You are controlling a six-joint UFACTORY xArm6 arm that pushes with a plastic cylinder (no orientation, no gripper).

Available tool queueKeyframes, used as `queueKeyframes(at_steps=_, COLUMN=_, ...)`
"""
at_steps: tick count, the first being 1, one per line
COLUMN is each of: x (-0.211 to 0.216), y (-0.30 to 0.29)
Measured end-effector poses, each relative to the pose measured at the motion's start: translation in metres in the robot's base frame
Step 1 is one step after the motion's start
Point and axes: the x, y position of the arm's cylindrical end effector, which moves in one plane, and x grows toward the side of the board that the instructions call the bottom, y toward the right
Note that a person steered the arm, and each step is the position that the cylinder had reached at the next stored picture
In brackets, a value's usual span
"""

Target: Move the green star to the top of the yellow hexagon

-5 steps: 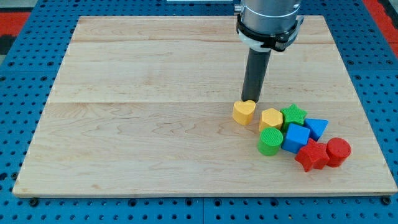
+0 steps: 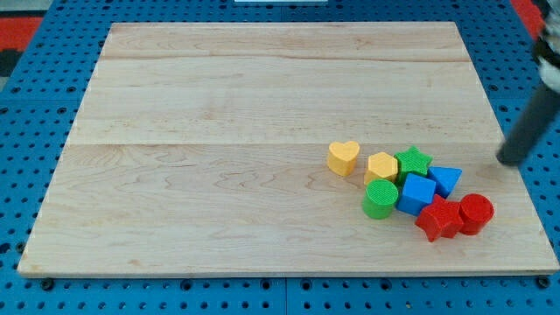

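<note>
The green star [image 2: 413, 161] lies in a cluster at the board's lower right, touching the right side of the yellow hexagon [image 2: 381, 166]. My tip [image 2: 506, 162] is at the view's right edge, well to the right of the star and of the blue triangle [image 2: 446, 179], touching no block. The rod is blurred.
A yellow heart [image 2: 343, 157] lies just left of the hexagon. A green cylinder [image 2: 380, 199], a blue cube [image 2: 416, 192], a red star [image 2: 438, 219] and a red cylinder [image 2: 476, 213] pack below them. The wooden board [image 2: 219, 131] ends just right of my tip.
My tip has swung from just above the yellow heart far to the view's right, near the board's right edge. No block has moved.
</note>
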Motion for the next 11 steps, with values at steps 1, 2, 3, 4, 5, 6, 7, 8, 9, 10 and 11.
queueKeyframes(at_steps=1, x=0.043, y=-0.047)
queueKeyframes(at_steps=2, x=0.032, y=-0.09)
queueKeyframes(at_steps=3, x=0.022, y=-0.085)
queueKeyframes(at_steps=4, x=0.014, y=-0.088)
queueKeyframes(at_steps=5, x=-0.013, y=-0.111)
queueKeyframes(at_steps=6, x=-0.025, y=-0.12)
queueKeyframes(at_steps=7, x=-0.03, y=-0.133)
queueKeyframes(at_steps=8, x=-0.028, y=-0.118)
queueKeyframes(at_steps=9, x=-0.026, y=-0.064)
queueKeyframes(at_steps=10, x=-0.045, y=-0.028)
queueKeyframes(at_steps=11, x=-0.083, y=-0.036)
